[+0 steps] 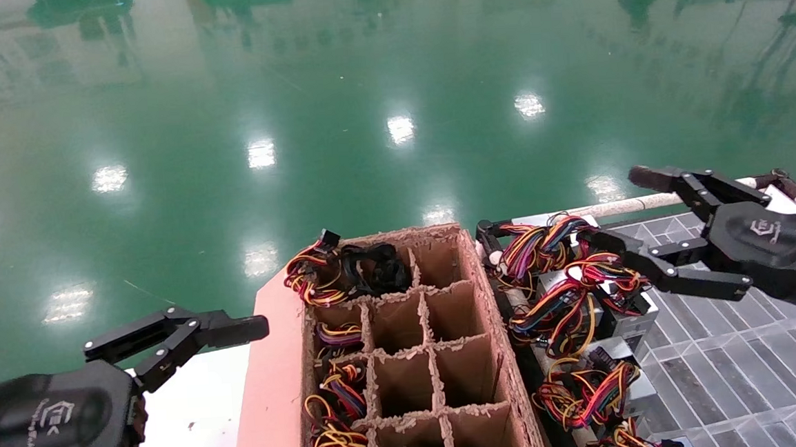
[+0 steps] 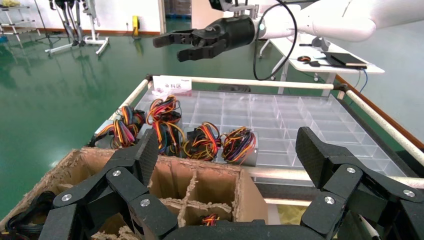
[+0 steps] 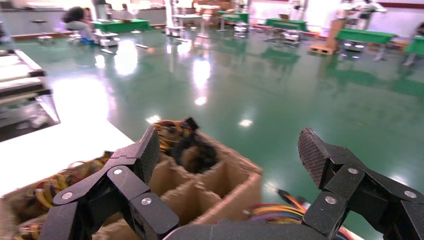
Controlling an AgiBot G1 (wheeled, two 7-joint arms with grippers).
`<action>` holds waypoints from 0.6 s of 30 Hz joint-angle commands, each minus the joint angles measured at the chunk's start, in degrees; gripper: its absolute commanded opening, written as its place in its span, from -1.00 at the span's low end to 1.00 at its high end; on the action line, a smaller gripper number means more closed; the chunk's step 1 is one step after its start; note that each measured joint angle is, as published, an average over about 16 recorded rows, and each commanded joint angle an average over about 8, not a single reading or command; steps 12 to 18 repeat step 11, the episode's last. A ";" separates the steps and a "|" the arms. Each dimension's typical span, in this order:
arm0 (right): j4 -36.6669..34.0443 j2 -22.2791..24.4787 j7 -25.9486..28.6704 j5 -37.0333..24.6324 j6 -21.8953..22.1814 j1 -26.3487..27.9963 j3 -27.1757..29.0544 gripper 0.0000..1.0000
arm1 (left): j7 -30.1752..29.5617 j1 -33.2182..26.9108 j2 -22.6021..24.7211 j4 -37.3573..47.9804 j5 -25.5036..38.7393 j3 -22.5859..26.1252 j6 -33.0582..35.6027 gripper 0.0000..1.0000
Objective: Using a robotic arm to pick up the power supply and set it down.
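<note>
Several grey boxes with looped wire bundles lie in a row on a clear grid tray (image 1: 725, 369). The power supply (image 1: 584, 388) is the one whose loop is mostly red, orange and yellow, and it also shows in the left wrist view (image 2: 202, 142). My right gripper (image 1: 611, 207) hangs open above the far end of that row, over a purple and blue bundle (image 1: 544, 242), holding nothing. From the left wrist it appears high over the tray (image 2: 167, 47). My left gripper (image 1: 263, 397) stands open and empty beside the cardboard box, at the near left.
A cardboard box (image 1: 493, 314) split into cells stands left of the tray, with wire bundles in its left cells. A pink flap folds out from its left side, next to a white table (image 1: 195, 402). A white rail (image 1: 645, 203) borders the tray's far side, with green floor beyond.
</note>
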 commanded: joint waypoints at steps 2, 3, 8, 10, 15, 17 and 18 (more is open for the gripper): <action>3.90 0.30 2.01 0.16 0.03 -1.24 0.38 1.00 | 0.00 0.00 0.00 0.00 0.00 0.00 0.00 1.00; 5.22 0.40 2.69 0.22 0.04 -1.66 0.51 1.00 | 0.00 0.00 0.00 0.00 0.00 0.00 0.00 1.00; 11.73 0.89 6.05 0.49 0.09 -3.73 1.16 1.00 | 0.00 0.00 0.00 0.00 0.00 0.00 0.00 1.00; 13.05 0.99 6.73 0.54 0.11 -4.15 1.29 1.00 | 0.00 0.00 0.00 0.00 0.00 0.00 0.00 1.00; 13.68 1.04 7.05 0.57 0.11 -4.35 1.35 1.00 | 0.00 0.00 0.00 0.00 0.00 0.00 0.00 1.00; 13.68 1.04 7.05 0.57 0.11 -4.35 1.35 1.00 | 0.00 0.00 0.00 0.00 0.00 0.00 0.00 1.00; 13.68 1.04 7.05 0.57 0.11 -4.35 1.35 1.00 | 0.00 0.00 0.00 0.00 0.00 0.00 0.00 1.00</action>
